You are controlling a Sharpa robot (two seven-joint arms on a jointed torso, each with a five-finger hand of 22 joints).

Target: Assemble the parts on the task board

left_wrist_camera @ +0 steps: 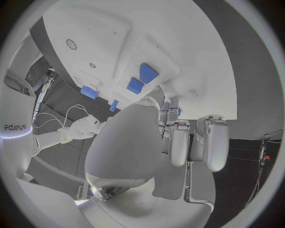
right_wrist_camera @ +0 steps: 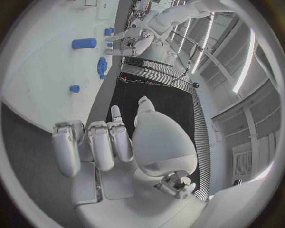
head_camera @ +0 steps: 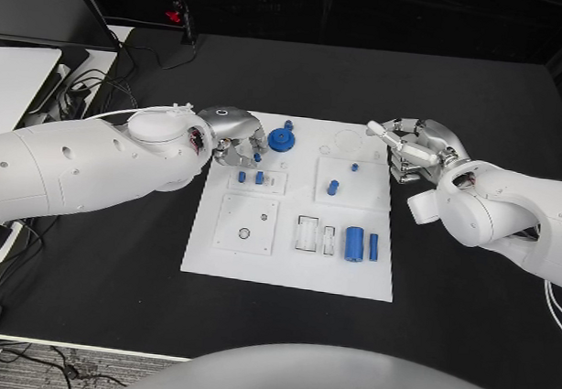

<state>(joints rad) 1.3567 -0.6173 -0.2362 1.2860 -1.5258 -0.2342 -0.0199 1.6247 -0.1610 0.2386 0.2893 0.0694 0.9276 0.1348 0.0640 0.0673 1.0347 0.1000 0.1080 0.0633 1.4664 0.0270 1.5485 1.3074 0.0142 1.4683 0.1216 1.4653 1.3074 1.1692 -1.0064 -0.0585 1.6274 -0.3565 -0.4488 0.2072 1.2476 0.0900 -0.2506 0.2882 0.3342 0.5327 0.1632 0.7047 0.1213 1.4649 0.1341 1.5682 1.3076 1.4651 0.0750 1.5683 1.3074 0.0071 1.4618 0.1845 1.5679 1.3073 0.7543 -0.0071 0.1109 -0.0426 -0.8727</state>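
While the white rectangular task board [head_camera: 288, 269] lies flat in the middle of the black desk [head_camera: 114, 281], both silver hands sit at its far end, one at each side; the left hand [head_camera: 234, 133] hangs over the board's far left corner, just beside a blue gear-shaped part [head_camera: 280, 139] and above two small blue pegs [head_camera: 249, 179] that stand in a raised white block; its fingers point down toward the board, and their tips are hidden behind the palm in the head view; in the left wrist view the left hand's fingers [left_wrist_camera: 178, 142] are bent, the nearest ones apart, with nothing seen between them, though the palm blocks what lies beneath, so whether it holds anything cannot be told; the right hand [head_camera: 417, 151] hovers at the board's far right edge, its fingers curled loosely; in the right wrist view its fingers [right_wrist_camera: 101, 145] are slightly apart and nothing is seen in them; a small blue peg [head_camera: 333, 187] stands in the right-hand white block; nearer the robot, a large blue cylinder [head_camera: 354, 243] lies beside a thin blue pin [head_camera: 373, 247]; round shapes at the far right of the board are too pale to make out.
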